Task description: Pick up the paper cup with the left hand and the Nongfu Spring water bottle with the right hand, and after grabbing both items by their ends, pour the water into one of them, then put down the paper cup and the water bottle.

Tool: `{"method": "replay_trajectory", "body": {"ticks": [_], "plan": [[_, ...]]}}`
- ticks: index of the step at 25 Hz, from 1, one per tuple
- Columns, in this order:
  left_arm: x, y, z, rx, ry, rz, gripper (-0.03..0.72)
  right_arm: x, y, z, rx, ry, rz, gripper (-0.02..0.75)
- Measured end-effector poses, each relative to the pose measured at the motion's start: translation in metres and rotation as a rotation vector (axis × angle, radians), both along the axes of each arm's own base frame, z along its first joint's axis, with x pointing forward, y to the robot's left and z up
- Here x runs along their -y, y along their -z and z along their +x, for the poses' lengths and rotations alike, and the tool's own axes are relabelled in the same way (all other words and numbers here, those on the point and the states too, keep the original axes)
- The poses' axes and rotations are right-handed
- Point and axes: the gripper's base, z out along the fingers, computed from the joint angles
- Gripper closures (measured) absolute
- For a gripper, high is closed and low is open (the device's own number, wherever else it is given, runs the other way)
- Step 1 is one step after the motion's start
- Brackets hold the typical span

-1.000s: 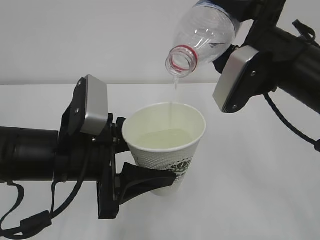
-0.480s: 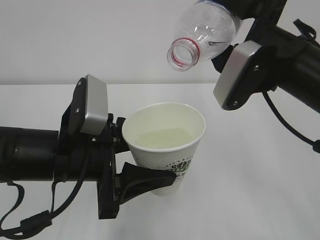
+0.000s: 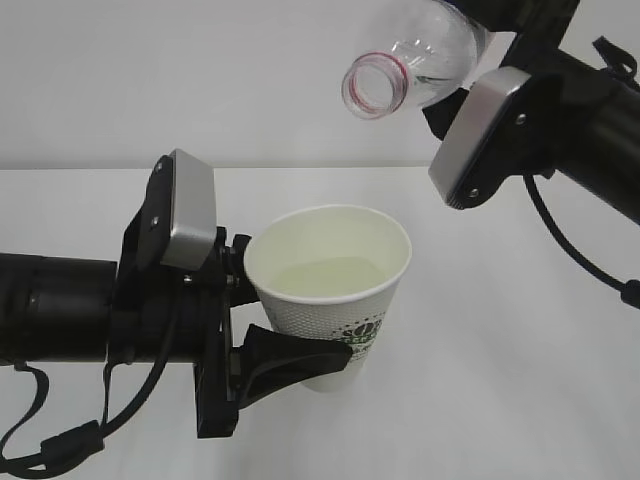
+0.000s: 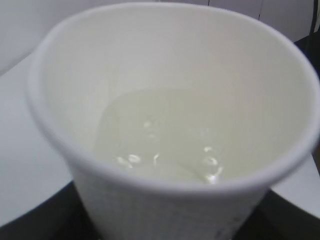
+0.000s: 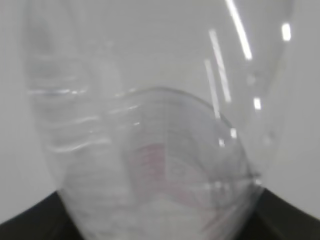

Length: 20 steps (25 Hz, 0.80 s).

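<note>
the left hand [image 3: 262, 335] is clamped on the paper cup [image 3: 330, 290], holding it just above the tabletop [image 3: 520, 380] with water [image 4: 160, 135] pooled inside. a squeeze could buckle the thin wall, and a tilt or a hard landing on set-down could slop water over the rim. up right, the right hand [image 3: 470, 60] grips the nongfu spring water bottle [image 3: 410, 60], its open mouth tipped toward the cup; leftover drops could fall outside it.
</note>
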Motion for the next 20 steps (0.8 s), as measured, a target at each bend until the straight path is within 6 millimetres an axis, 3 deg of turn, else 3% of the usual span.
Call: {"method": "replay_trajectory", "body": {"ticks": [20], "plan": [[-0.0018, 0.0038, 0.0024, 0.0, -0.028, 0.045, 0.198, 0.0083, -0.0024, 0.0053, -0.152, 0.04, 0.255, 0.269]]}}
